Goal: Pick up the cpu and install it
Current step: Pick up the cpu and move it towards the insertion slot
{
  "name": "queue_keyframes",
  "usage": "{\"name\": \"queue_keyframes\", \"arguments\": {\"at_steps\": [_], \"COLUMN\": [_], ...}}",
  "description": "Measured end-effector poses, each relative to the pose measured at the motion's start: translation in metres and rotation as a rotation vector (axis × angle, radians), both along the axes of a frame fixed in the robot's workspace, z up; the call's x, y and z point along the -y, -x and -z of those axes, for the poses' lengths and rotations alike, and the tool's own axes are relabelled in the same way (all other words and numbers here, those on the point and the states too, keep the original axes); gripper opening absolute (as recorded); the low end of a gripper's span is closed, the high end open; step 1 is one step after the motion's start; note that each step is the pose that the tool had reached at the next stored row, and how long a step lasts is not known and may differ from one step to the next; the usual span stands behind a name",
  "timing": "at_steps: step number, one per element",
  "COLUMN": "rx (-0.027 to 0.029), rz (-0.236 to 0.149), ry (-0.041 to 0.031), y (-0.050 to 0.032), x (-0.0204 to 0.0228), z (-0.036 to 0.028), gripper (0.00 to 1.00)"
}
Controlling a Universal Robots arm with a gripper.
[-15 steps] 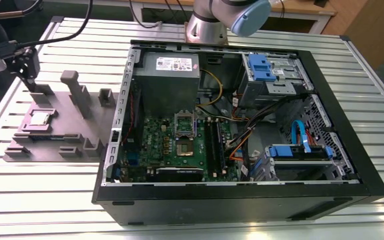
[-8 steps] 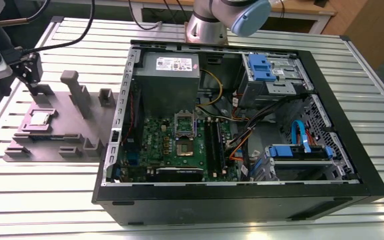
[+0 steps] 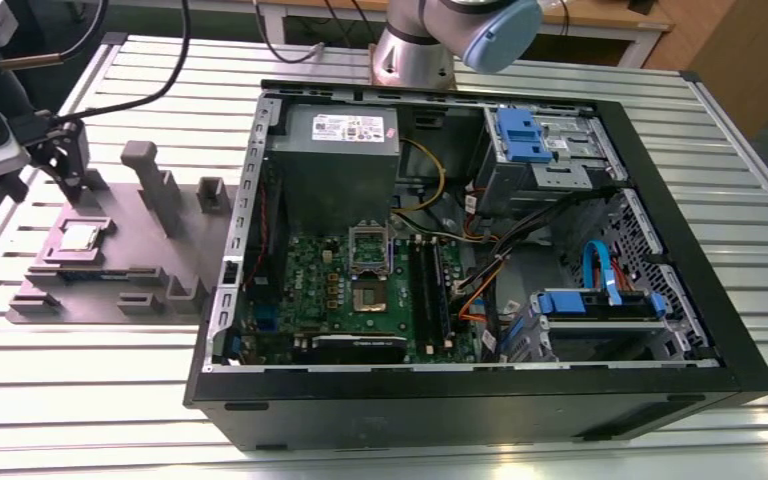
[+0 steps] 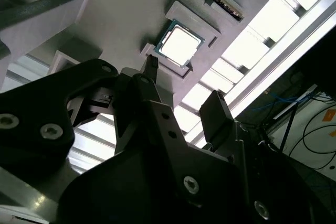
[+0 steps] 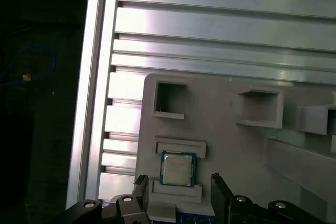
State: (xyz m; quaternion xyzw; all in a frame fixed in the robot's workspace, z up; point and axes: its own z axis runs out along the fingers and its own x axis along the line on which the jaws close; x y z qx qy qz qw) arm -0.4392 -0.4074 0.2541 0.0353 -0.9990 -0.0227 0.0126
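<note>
On the grey holder plate (image 3: 131, 250), at the exterior view's left side of the table (image 3: 91, 400), the cpu (image 5: 177, 168) lies flat with its metal top upward. It sits in a shallow pocket with low ridges on two of its sides, probably so that it cannot slide and the arm finds it always at the same place.

The pincer (image 5: 178, 182) hangs above the plate, near the cpu but apart from it. Its two fingers (image 5: 140, 184) are spread and nothing is between them. In both wrist views the cpu shows in the gap between the two fingers, so I judge that the pincer is lined up to take the chip at two opposite edges. The chip is not yet lifted, and the picking up is not done.

At the exterior view's right, right next to the plate, the open computer case (image 3: 491, 410) lies on its side with the motherboard (image 3: 317, 280) facing up. The socket (image 3: 372, 295) on it looks uncovered, with its shiny frame (image 3: 368, 243) turned up just beside it, I think to leave the place free for the chip.
</note>
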Motion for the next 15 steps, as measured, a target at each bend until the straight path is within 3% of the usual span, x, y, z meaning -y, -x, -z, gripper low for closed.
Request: {"name": "queue_keyframes", "arguments": {"at_steps": [10, 15], "rx": [0.0001, -0.0037], "rz": [0.004, 0.005], "ry": [-0.0002, -0.0002], "y": [-0.0003, -0.0010], "x": [0.0001, 0.0002], "z": [0.0018, 0.0020], "gripper": [0.59, 0.59]}}
